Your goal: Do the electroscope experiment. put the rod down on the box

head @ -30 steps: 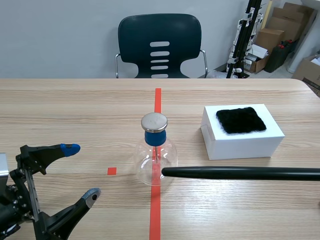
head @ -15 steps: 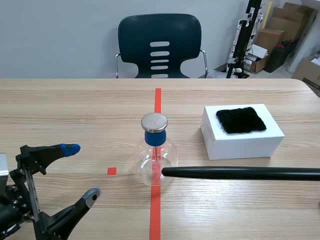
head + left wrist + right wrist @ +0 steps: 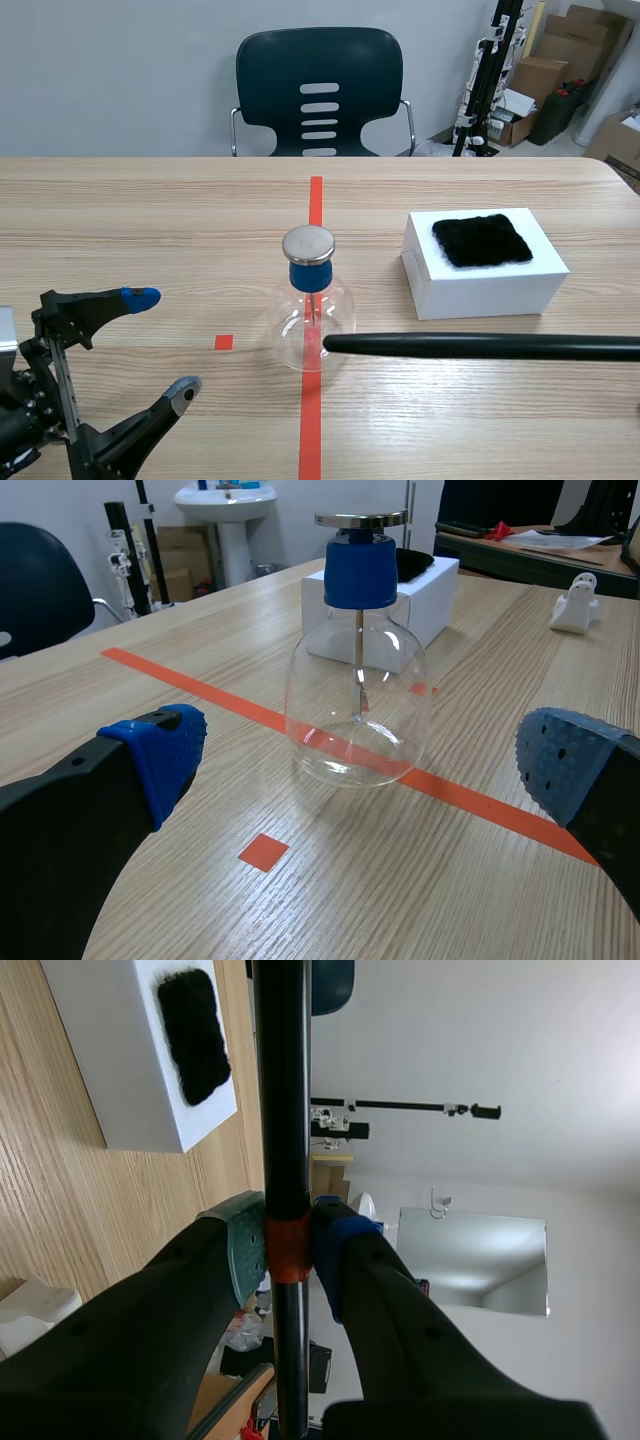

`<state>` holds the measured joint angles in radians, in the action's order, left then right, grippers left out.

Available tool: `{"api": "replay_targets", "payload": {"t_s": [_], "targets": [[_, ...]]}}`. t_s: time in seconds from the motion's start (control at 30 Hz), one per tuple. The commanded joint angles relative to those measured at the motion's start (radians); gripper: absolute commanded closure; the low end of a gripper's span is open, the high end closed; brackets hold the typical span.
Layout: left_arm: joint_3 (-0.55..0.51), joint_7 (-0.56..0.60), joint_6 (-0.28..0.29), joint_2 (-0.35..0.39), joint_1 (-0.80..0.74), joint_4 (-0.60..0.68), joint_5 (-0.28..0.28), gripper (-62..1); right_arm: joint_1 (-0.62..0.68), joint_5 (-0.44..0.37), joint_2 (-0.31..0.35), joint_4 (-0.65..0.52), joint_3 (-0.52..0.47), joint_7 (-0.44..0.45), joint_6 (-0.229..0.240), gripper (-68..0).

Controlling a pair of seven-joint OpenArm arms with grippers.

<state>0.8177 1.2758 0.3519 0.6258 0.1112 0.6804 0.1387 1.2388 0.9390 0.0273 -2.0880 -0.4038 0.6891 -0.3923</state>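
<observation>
Tabletop [image 3: 150, 200] of pale wood carries a white box [image 3: 480, 290] on its right side. Black rod [image 3: 480, 347] hangs level above the wood, nearer the robot than the box and not on it, its tip by the glass flask [image 3: 313, 320] at the centre. A black fur patch [image 3: 481, 240] lies on the box. Right jaws pinch the rod at its orange band [image 3: 290, 1250]. Left jaws stand spread wide, the flask ahead of them.

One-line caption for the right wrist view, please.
Right gripper shut on the black rod, with the white box and its black cloth ahead.
</observation>
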Motion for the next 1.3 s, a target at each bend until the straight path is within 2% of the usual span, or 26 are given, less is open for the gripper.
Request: {"api": "replay_targets", "payload": {"t_s": [0.0,0.17,0.23,0.43,0.57,0.67,0.9,1.2,1.27], "targets": [[-0.006,0.014,0.002,0.003,0.0,0.013,0.006,-62.3,-0.006,-0.065,0.0,-0.011,-0.003,0.024,-0.011,-0.2],[-0.006,0.014,0.002,0.003,0.0,0.013,0.006,-62.3,-0.018,-0.222,0.0,-0.016,-0.003,0.051,-0.003,-0.2],[-0.006,0.014,0.002,0.003,0.0,0.013,0.006,-62.3,-0.038,-0.285,0.004,-0.022,-0.003,0.032,0.031,-0.2],[-0.006,0.014,0.002,0.003,0.0,0.013,0.006,-62.3,-0.123,-0.449,0.067,-0.056,-0.004,-0.149,0.153,-0.2],[-0.006,0.014,0.002,0.003,0.0,0.013,0.006,-62.3,-0.187,-0.561,0.147,-0.07,-0.004,-0.289,0.223,-0.2],[-0.006,0.014,0.002,0.003,0.0,0.013,0.006,-62.3,-0.23,-0.662,0.214,-0.089,-0.004,-0.422,0.245,-0.2],[-0.006,0.014,0.002,0.003,0.0,0.013,0.006,-62.3,-0.301,-0.919,0.366,-0.121,-0.004,-0.759,0.244,-0.2],[-0.006,0.014,0.002,0.003,0.0,0.013,0.006,-62.3,-0.379,-1.244,0.609,-0.121,-0.004,-1.187,0.245,-0.2],[-0.006,0.014,0.002,0.003,0.0,0.013,0.006,-62.3,-0.409,-1.311,0.653,-0.12,-0.004,-1.253,0.243,-0.2]]}}
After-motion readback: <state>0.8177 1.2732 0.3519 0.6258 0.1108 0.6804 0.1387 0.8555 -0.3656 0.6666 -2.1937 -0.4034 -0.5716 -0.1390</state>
